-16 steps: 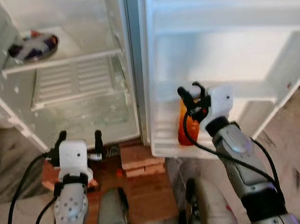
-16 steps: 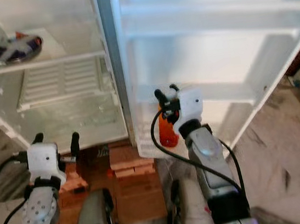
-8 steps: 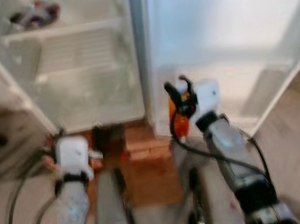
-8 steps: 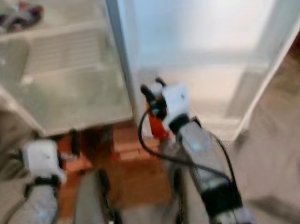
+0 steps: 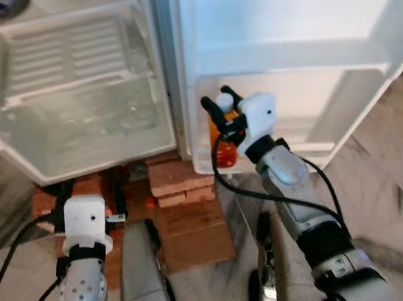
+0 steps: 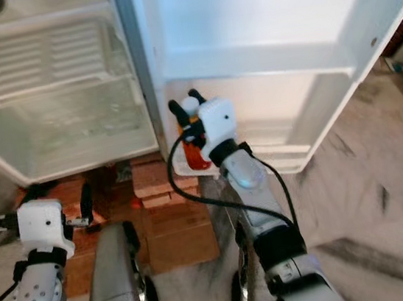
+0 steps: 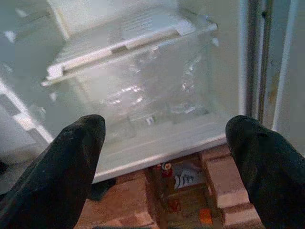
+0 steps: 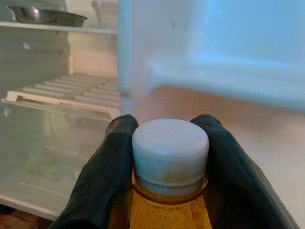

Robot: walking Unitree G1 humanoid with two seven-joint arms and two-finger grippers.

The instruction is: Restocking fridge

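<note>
The open white fridge (image 5: 67, 86) stands before me on red bricks (image 5: 179, 179). In front of its door's lowest white shelf (image 5: 309, 118) hangs the orange bottle with a white ribbed cap (image 8: 170, 152), my right gripper (image 5: 219, 105) clamped on its neck. My left gripper (image 7: 167, 157) hangs spread wide, holding nothing.

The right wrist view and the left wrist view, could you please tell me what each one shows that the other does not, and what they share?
Right wrist view: two black fingers closed on the neck of an orange bottle just under its white cap, with the fridge door's shelf behind and a metal dish on an upper shelf.

Left wrist view: the left gripper open and holding nothing, above the bricks under the fridge.

Both: the clear crisper drawer and the ribbed white shelf over it.
</note>
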